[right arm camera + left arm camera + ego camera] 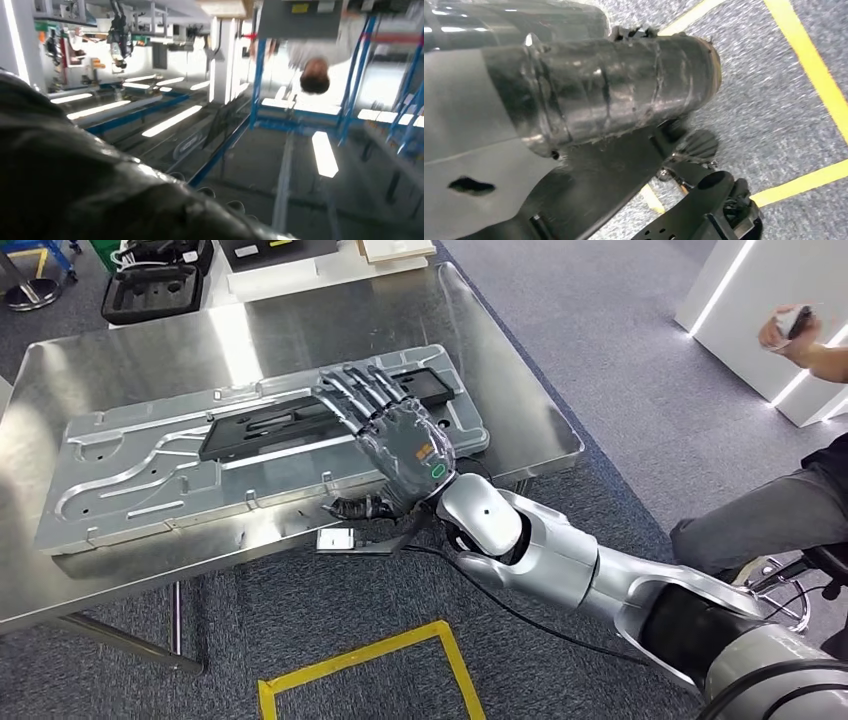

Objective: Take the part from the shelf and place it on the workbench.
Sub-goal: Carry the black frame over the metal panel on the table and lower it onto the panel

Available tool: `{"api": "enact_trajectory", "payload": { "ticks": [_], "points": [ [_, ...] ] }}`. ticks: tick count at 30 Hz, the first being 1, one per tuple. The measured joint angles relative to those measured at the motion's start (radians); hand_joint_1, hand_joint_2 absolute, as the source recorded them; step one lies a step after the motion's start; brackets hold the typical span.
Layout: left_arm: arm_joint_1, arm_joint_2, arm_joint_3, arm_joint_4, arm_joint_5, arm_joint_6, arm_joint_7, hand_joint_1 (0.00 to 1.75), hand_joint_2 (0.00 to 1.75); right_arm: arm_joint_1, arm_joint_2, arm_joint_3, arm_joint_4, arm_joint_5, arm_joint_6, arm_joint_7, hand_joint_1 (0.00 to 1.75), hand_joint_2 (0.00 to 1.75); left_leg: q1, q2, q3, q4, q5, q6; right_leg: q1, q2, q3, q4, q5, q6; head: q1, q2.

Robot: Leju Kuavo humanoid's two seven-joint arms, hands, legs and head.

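Observation:
The part is a long silver stamped metal panel (150, 475) with a black insert (260, 430) along its middle. It lies flat on the steel workbench (130, 360). My right hand (395, 435) hovers over the panel's right end, fingers spread and straight above the black insert, holding nothing. In the right wrist view the hand (75, 190) is a dark blur. The left wrist view has a smooth grey cover (459, 150) of my left hand at the edge; its fingers cannot be made out.
A seated person (760, 520) is at the right, one hand (790, 330) raised with a small device. Black moulded trays (150, 290) stand on a table behind the workbench. Yellow tape (370, 655) marks the carpet below the bench's front edge.

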Motion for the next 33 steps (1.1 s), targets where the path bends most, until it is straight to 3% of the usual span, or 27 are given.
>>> {"api": "enact_trajectory", "payload": {
  "ticks": [1,2,3,5,6,7,9,10,11,12,13,14,15,17,18,20,21,22,25,26,27,28,30,32,33],
  "points": [
    [-0.001,0.000,0.000,0.001,0.005,0.002,-0.002,0.00,0.00,0.019,-0.005,-0.017,-0.020,0.019,-0.033,0.013,0.00,0.00,-0.006,-0.001,0.054,-0.071,-0.013,0.006,-0.001,0.000,-0.002,-0.003,0.010,0.004,0.000,0.000],
    [-0.002,0.000,0.000,0.002,0.009,0.005,-0.004,0.00,0.00,0.038,-0.011,-0.037,-0.039,0.037,-0.066,0.026,0.00,0.00,-0.011,-0.001,0.088,-0.120,-0.026,0.012,-0.003,-0.001,-0.002,-0.009,0.020,0.009,0.000,0.000],
    [-0.003,0.000,0.000,0.002,0.014,0.008,-0.006,0.00,0.00,0.061,-0.018,-0.058,-0.056,0.050,-0.099,0.040,0.00,0.00,-0.014,-0.002,0.101,-0.148,-0.030,0.017,-0.003,-0.002,0.001,-0.017,0.031,0.015,0.000,0.000],
    [-0.002,-0.001,0.000,0.004,0.026,0.015,-0.011,0.00,0.00,0.137,-0.032,-0.108,-0.085,0.056,-0.167,0.065,0.00,0.00,-0.011,0.000,0.100,-0.174,-0.002,0.026,-0.002,-0.002,0.006,-0.037,0.045,0.026,0.001,0.000],
    [0.000,-0.002,0.000,0.004,0.032,0.018,-0.012,0.00,0.00,0.186,-0.038,-0.143,-0.101,0.043,-0.216,0.073,0.00,0.00,-0.007,0.002,0.097,-0.188,0.016,0.031,0.000,-0.001,0.004,-0.033,0.028,0.031,0.001,0.000],
    [0.003,-0.003,0.000,0.005,0.038,0.021,-0.014,0.00,0.00,0.235,-0.041,-0.182,-0.116,0.017,-0.266,0.070,0.00,0.00,-0.003,0.004,0.091,-0.198,0.034,0.034,0.001,0.000,-0.006,-0.008,-0.010,0.035,0.002,0.000],
    [0.006,-0.006,0.000,0.006,0.049,0.026,-0.015,0.00,0.00,0.324,-0.031,-0.281,-0.138,-0.076,-0.353,0.008,0.00,0.00,0.000,0.007,0.062,-0.198,0.058,0.038,0.002,0.001,-0.037,0.107,-0.118,0.042,0.002,0.000],
    [0.006,-0.008,0.000,0.007,0.052,0.028,-0.014,0.00,0.00,0.366,-0.016,-0.335,-0.143,-0.136,-0.374,-0.055,0.00,0.00,0.000,0.008,0.042,-0.191,0.068,0.039,0.001,0.001,-0.049,0.172,-0.151,0.046,0.003,0.000],
    [0.006,-0.011,0.000,0.009,0.055,0.030,-0.014,0.00,0.00,0.407,0.009,-0.398,-0.145,-0.197,-0.387,-0.130,0.00,0.00,0.000,0.009,0.020,-0.183,0.078,0.038,-0.001,0.001,-0.053,0.222,-0.156,0.050,0.003,0.000],
    [0.006,-0.015,0.000,0.010,0.057,0.030,-0.014,0.00,0.00,0.444,0.038,-0.461,-0.145,-0.263,-0.393,-0.219,0.00,0.00,0.000,0.010,-0.005,-0.172,0.086,0.036,-0.004,0.001,-0.043,0.244,-0.137,0.055,0.003,0.000],
    [0.006,-0.019,0.000,0.013,0.061,0.031,-0.013,0.00,0.00,0.476,0.070,-0.530,-0.141,-0.333,-0.394,-0.305,0.00,0.00,0.001,0.009,-0.031,-0.159,0.094,0.033,-0.008,0.000,-0.017,0.230,-0.106,0.059,0.003,0.000],
    [0.006,-0.023,0.000,0.015,0.065,0.031,-0.014,0.00,0.00,0.502,0.104,-0.600,-0.132,-0.406,-0.394,-0.392,0.00,0.00,0.002,0.008,-0.057,-0.142,0.101,0.029,-0.013,-0.002,0.026,0.183,-0.091,0.064,0.003,0.000],
    [0.006,-0.027,0.000,0.018,0.069,0.031,-0.016,0.00,0.00,0.521,0.136,-0.666,-0.116,-0.490,-0.394,-0.477,0.00,0.00,0.001,0.005,-0.082,-0.122,0.106,0.024,-0.015,-0.005,0.075,0.115,-0.099,0.067,0.003,0.000],
    [0.007,-0.034,0.000,0.027,0.080,0.029,-0.025,0.00,0.00,0.551,0.192,-0.791,-0.064,-0.659,-0.393,-0.611,0.00,0.00,0.001,-0.002,-0.109,-0.091,0.110,0.015,-0.012,-0.009,0.138,0.020,-0.137,0.056,0.003,0.000],
    [0.007,-0.040,0.000,0.033,0.086,0.026,-0.033,0.00,0.00,0.560,0.219,-0.859,-0.017,-0.750,-0.393,-0.672,0.00,0.00,0.002,-0.006,-0.113,-0.083,0.113,0.013,-0.006,-0.010,0.146,0.004,-0.147,0.045,0.002,0.000],
    [0.008,-0.050,0.000,0.049,0.101,0.018,-0.050,0.00,0.00,0.566,0.269,-1.006,0.117,-0.894,-0.393,-0.794,0.00,0.00,0.010,-0.013,-0.118,-0.075,0.118,0.008,-0.001,-0.016,0.135,0.004,-0.134,0.024,0.001,0.000],
    [0.007,-0.057,0.000,0.058,0.109,0.013,-0.058,0.00,0.00,0.565,0.289,-1.078,0.193,-0.933,-0.393,-0.851,0.00,0.00,0.013,-0.014,-0.127,-0.065,0.103,0.005,-0.001,-0.020,0.125,0.002,-0.122,0.017,0.000,0.000],
    [0.008,-0.062,0.000,0.065,0.115,0.009,-0.064,0.00,0.00,0.564,0.303,-1.148,0.268,-0.945,-0.393,-0.895,0.00,0.00,0.015,-0.014,-0.140,-0.042,0.070,0.002,-0.002,-0.024,0.112,0.000,-0.108,0.011,0.000,0.000],
    [0.007,-0.070,0.000,0.080,0.128,-0.004,-0.077,0.00,0.00,0.546,0.324,-1.346,0.474,-0.822,-0.392,-0.948,0.00,0.00,0.018,-0.006,-0.172,0.107,-0.076,-0.008,-0.006,-0.024,0.062,-0.001,-0.064,0.008,-0.001,0.000],
    [0.006,-0.071,0.000,0.085,0.130,-0.010,-0.079,0.00,0.00,0.534,0.331,-1.414,0.549,-0.746,-0.392,-0.938,0.00,0.00,0.018,-0.004,-0.167,0.151,-0.094,-0.009,-0.006,-0.022,0.045,-0.001,-0.052,0.008,-0.001,0.000],
    [0.005,-0.073,0.000,0.089,0.132,-0.016,-0.081,0.00,0.00,0.524,0.340,-1.485,0.627,-0.678,-0.392,-0.919,0.00,0.00,0.017,-0.002,-0.148,0.171,-0.089,-0.008,-0.004,-0.021,0.029,-0.001,-0.040,0.009,-0.001,0.000],
    [0.003,-0.075,0.000,0.094,0.134,-0.021,-0.084,0.00,0.00,0.517,0.352,-1.555,0.702,-0.618,-0.392,-0.896,0.00,0.00,0.016,-0.001,-0.115,0.156,-0.069,-0.004,-0.003,-0.020,0.016,-0.001,-0.029,0.010,-0.001,0.000],
    [0.000,-0.078,0.000,0.102,0.135,-0.024,-0.086,0.00,0.00,0.511,0.380,-1.681,0.838,-0.535,-0.392,-0.846,0.00,0.00,0.004,-0.002,-0.003,0.031,-0.038,0.015,-0.002,-0.020,-0.005,-0.001,-0.007,0.010,-0.001,0.000],
    [-0.005,-0.082,0.000,0.108,0.133,-0.021,-0.087,0.00,0.00,0.507,0.406,-1.762,0.947,-0.485,-0.390,-0.797,0.00,0.00,-0.009,0.000,0.100,-0.117,-0.052,0.034,-0.006,-0.016,-0.014,-0.009,0.017,0.016,-0.001,0.000],
    [-0.009,-0.084,0.000,0.111,0.131,-0.019,-0.087,0.00,0.00,0.505,0.416,-1.793,1.000,-0.468,-0.387,-0.776,0.00,0.00,-0.014,0.002,0.125,-0.160,-0.062,0.040,-0.011,-0.012,-0.012,-0.017,0.030,0.021,-0.001,0.000]
  ]
}}
